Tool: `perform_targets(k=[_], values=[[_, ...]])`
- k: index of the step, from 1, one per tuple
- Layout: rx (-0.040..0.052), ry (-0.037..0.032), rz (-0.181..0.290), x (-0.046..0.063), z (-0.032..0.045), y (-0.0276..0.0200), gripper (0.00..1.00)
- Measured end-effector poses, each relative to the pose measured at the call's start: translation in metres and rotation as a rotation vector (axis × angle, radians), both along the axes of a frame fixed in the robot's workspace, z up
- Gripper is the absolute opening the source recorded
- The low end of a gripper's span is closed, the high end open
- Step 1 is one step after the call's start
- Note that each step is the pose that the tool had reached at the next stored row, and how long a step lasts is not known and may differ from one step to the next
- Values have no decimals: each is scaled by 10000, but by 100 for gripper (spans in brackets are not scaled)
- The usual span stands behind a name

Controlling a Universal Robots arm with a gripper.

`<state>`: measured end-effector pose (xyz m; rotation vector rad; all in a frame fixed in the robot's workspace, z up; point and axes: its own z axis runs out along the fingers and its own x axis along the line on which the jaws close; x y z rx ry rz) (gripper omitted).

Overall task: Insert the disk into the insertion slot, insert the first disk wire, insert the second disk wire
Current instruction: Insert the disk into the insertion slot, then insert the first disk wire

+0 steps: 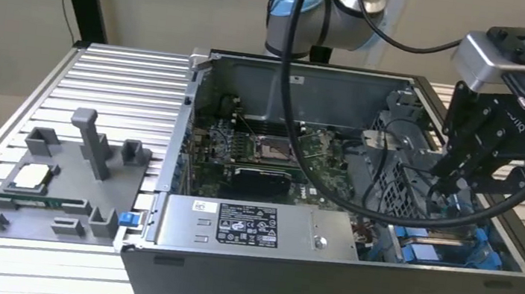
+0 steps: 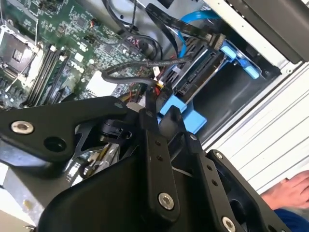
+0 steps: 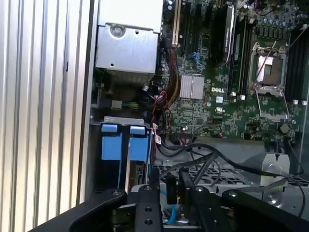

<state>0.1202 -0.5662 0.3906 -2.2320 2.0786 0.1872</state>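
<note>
Disk [image 2: 195, 79] sits edge-on in the slot [image 1: 460, 250], at the near corner of the open computer case [image 1: 325, 290] on the exterior view's right, with its blue frame [image 2: 239, 60] at the outer end. A black wire [image 2: 183, 26] and a blue wire [image 2: 193, 18] run to its edge; whether either plug is seated I cannot tell. The gripper [image 1: 446, 186] hangs low inside the case, just above the slot's blue rails, and in both wrist views it points at the bay [image 2: 161, 116] [image 3: 166, 191]; whether it is clenched, released or holding anything I cannot tell. A person's hand [image 2: 289, 191] lies on the ribbed table [image 1: 121, 77] just outside the case. Beside the slot along the near wall is the grey labelled power box [image 1: 243, 227]. Beyond that lies the green circuit board [image 1: 273, 148]. On the exterior view's left, a grey plate [image 1: 46, 196] with upright holders rests on the table
</note>
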Motion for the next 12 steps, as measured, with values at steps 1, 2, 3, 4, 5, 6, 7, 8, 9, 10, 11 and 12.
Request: perform_targets(k=[1,2,3,4,5,6,7,8,9,10,11,12], values=[[43,-15,78,0,-3,0,100],[91,-33,153,1,-5,0,100],[154,-61,227,1,-7,0,100],[219,-100,286,1,-7,0,100],[287,-149,334,0,-7,0,100],[341,-203,368,1,-7,0,100],[367,-261,385,2,-7,0,100],[373,-310,391,3,-8,1,100],[373,-351,392,3,-8,0,100],[373,-394,392,3,-8,0,100],[371,-444,393,3,-8,0,100],[369,-507,394,3,-8,0,100]])
